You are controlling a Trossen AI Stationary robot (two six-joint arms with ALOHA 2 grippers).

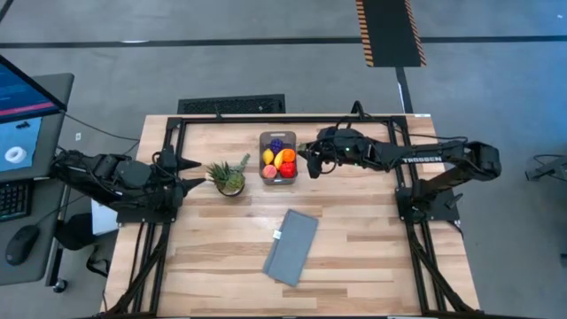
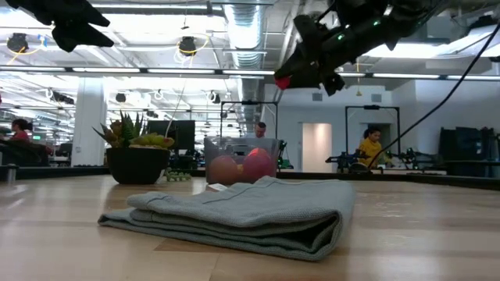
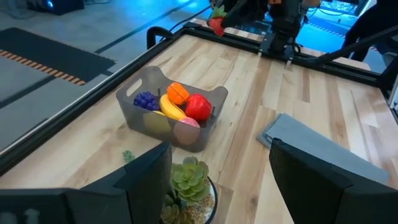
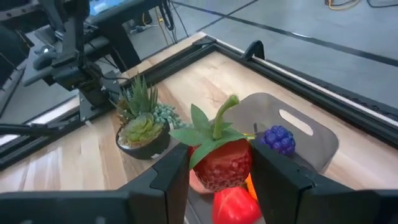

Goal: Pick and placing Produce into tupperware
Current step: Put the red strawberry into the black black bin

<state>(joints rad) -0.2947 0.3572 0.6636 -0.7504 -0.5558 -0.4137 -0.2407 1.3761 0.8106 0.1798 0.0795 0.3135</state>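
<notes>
Right gripper [image 4: 219, 163] held the strawberry [image 4: 222, 160] pinched between shut jaws, tupperware [image 4: 298, 134] lower and just ahead of them, so best reach over it and lower before releasing; left gripper [image 3: 217, 165] waited half-open, empty, near the potted succulent [image 3: 189, 180].

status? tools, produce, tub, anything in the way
Right tool shut on strawberry, just beside tub. Left tool open, idle beside potted plant. Six fruits already in tub. Nothing blocking.
</notes>
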